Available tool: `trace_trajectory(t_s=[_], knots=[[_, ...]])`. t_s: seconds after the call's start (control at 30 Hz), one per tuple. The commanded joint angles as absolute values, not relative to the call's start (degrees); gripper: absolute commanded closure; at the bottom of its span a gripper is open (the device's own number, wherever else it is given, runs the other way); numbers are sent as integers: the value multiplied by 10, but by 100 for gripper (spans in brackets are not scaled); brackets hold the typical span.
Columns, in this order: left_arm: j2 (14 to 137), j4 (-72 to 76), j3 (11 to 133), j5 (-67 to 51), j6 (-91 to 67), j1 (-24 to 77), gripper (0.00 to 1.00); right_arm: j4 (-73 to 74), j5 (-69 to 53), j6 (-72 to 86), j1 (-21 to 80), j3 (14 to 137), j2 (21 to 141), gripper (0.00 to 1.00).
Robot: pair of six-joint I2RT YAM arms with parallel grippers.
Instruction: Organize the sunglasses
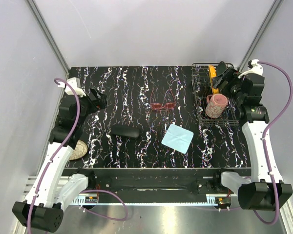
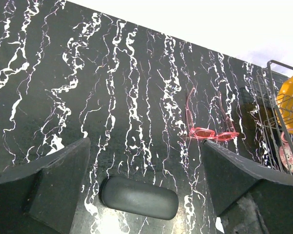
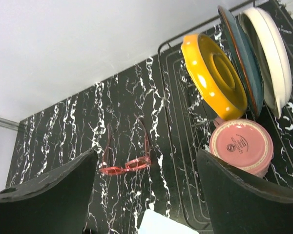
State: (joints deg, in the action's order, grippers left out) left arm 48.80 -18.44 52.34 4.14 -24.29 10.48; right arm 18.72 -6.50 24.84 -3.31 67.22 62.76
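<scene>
**Nothing Grasped, First Reach Not Begun**

The sunglasses (image 1: pixel 163 104) lie with their arms unfolded on the black marbled table (image 1: pixel 117 87), near the middle and toward the far edge. They are apart from the black case (image 1: pixel 125 131) and the blue cloth (image 1: pixel 177 138). The left gripper (image 1: pixel 98 100) hovers at the left side, jaws spread wide, holding nothing. The right gripper (image 1: pixel 225 80) hangs over the dish rack (image 1: pixel 203 123), also spread and empty. I judge the task is at its start. The next move calls for a gentle descent onto the thin frame.
</scene>
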Motion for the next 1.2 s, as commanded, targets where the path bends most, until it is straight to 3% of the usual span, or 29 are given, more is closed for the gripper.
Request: trace_trajectory(t_s=[0.0,0.13,0.27,0.4,0.5,0.73,1.17], knots=[[470,-147,502,4,-246,105,1,224,-73,251,-31,701,649,10],[474,-136,474,-16,-276,104,1,214,-175,227,-18,720,670,8],[484,-128,452,-18,-300,101,1,228,-149,144,142,765,697,7],[498,-141,455,-1,-309,96,1,220,-186,102,245,771,739,7],[504,-175,461,80,-339,91,1,214,-183,55,333,768,777,7],[551,-269,497,71,-317,76,1,248,-173,-65,480,822,927,4],[633,-402,523,139,-337,41,1,223,-105,-156,565,901,1116,4]])
